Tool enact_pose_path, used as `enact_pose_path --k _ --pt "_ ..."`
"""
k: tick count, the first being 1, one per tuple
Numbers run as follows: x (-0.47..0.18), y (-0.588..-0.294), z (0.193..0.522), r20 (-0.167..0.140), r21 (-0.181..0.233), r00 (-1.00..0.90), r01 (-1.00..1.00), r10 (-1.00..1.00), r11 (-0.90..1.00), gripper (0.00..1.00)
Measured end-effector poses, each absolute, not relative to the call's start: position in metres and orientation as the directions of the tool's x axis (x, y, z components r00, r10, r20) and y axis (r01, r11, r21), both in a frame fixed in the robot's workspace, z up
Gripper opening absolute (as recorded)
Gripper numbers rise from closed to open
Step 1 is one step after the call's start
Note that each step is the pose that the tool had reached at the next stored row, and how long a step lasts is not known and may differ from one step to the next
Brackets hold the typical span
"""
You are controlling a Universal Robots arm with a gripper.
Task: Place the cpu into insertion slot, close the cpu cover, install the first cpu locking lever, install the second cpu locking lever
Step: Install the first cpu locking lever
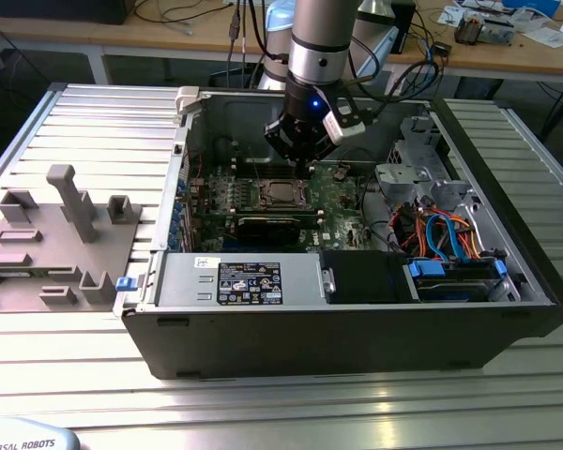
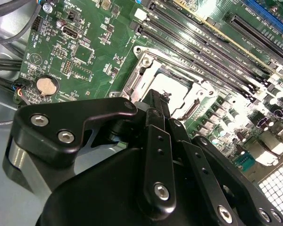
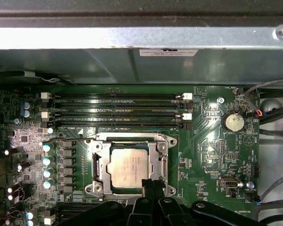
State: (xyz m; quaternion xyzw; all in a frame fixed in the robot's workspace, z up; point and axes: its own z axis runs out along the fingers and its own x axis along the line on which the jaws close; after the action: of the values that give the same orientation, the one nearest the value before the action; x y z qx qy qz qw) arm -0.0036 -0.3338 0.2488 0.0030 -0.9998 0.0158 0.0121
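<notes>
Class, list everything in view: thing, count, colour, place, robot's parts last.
table: 1, grey slatted metal, beneath everything
computer case: 1, black, open, on the table
fixture tray: 1, grey, on the table, exterior view's left
motherboard: 1, green, inside the case
cpu cover: 1, silver frame, flat on the motherboard
cpu: 1, silver, within the cover's window
memory slots: 8, black, beside the cpu cover
coin battery: 1, silver, on the motherboard
power supply: 1, grey, inside the case
robot arm: 1, silver, above the case
pincer: 1, black, shut, tips over the cpu cover's edge
</notes>
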Motion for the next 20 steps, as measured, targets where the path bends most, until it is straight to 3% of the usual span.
enact_pose_path --k 20 --pt "-0.0036 -0.3338 0.2488 0.024 -0.032 -0.999 -0.03 -0.03 0.999 0.11"
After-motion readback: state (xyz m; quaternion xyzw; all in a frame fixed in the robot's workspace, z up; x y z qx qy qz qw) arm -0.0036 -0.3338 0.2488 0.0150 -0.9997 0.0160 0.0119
